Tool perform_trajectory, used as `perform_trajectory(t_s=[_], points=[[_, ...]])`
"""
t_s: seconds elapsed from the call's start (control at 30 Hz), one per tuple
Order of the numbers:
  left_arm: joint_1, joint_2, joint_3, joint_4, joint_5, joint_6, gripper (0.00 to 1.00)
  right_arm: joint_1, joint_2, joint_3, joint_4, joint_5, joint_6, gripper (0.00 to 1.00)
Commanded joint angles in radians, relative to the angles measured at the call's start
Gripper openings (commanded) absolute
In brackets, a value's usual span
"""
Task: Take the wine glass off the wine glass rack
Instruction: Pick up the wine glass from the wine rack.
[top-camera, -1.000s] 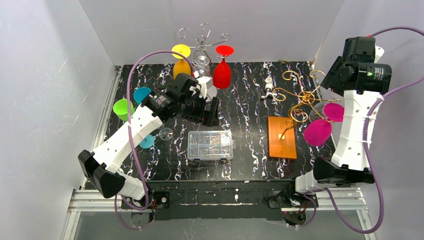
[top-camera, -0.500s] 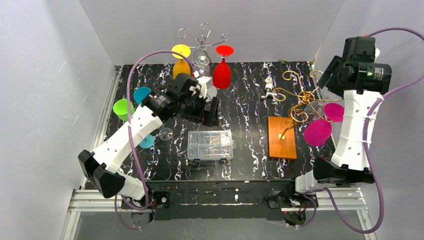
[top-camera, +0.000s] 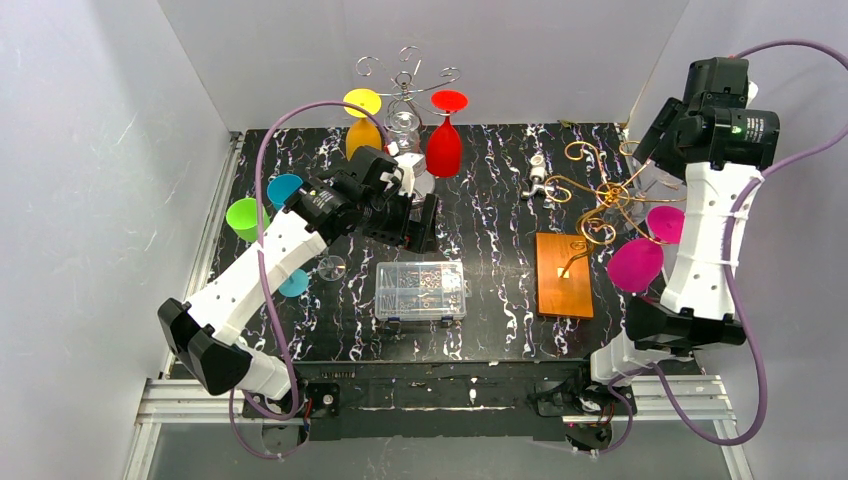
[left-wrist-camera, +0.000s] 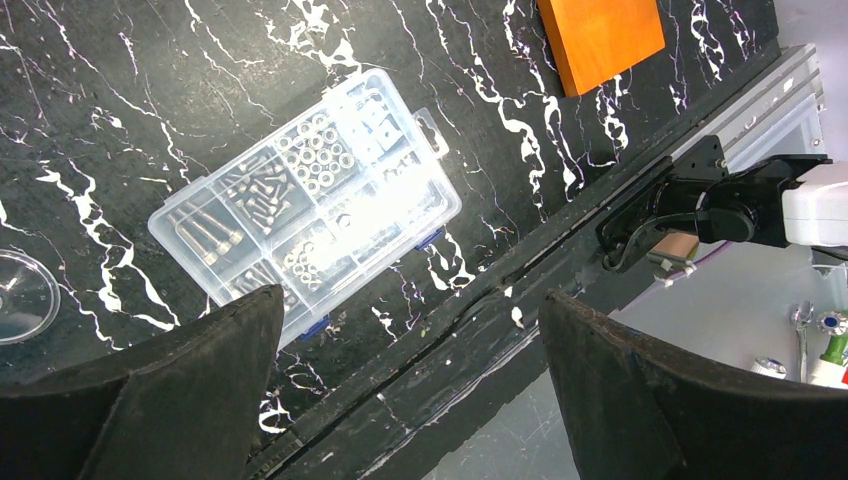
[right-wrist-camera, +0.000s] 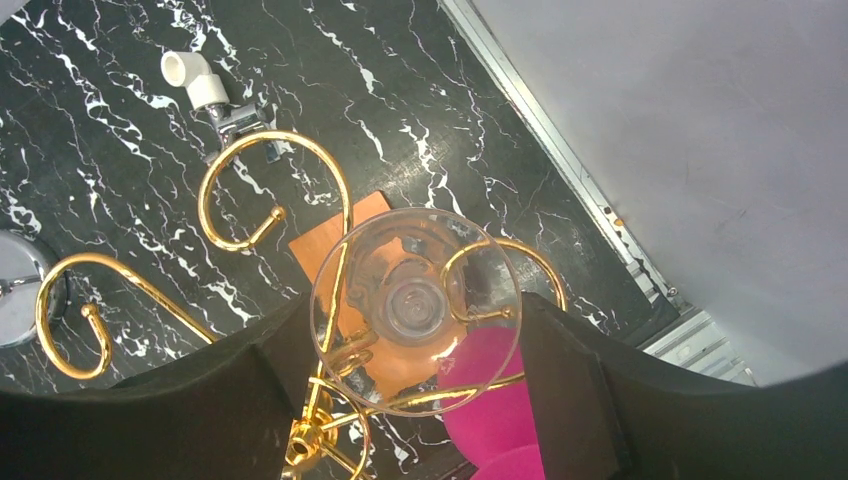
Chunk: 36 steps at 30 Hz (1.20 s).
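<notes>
Right pincer (right-wrist-camera: 415, 302) looks clamped on the clear wine glass (right-wrist-camera: 400, 372). The gold rack (right-wrist-camera: 272, 135) curls just beneath it, so lift straight, grip steady, and clear those scrolls before swinging away.

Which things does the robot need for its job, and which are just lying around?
For the job:
- clear glass
- gold rack it hangs on

Just lying about:
- box of screws
- white pipe piece
- silver rack
- red glass
- yellow glass
</notes>
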Motion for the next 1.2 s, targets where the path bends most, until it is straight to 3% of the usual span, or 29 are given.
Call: perform_trajectory(t_s=[0.0, 0.43, 1.17], points=[[-0.003, 0.003, 0.039, -0.014, -0.009, 0.016, 0.98, -0.006, 0.022, 0.068, 0.05, 0.01, 0.011, 0.48], [-0.003, 0.005, 0.044, -0.022, -0.012, 0.018, 0.98, -0.006, 0.096, 0.108, 0.115, 0.07, -0.001, 0.49], [-0.003, 0.018, 0.051, -0.032, -0.024, 0.02, 0.98, -0.006, 0.174, 0.147, 0.268, 0.027, -0.016, 0.5]])
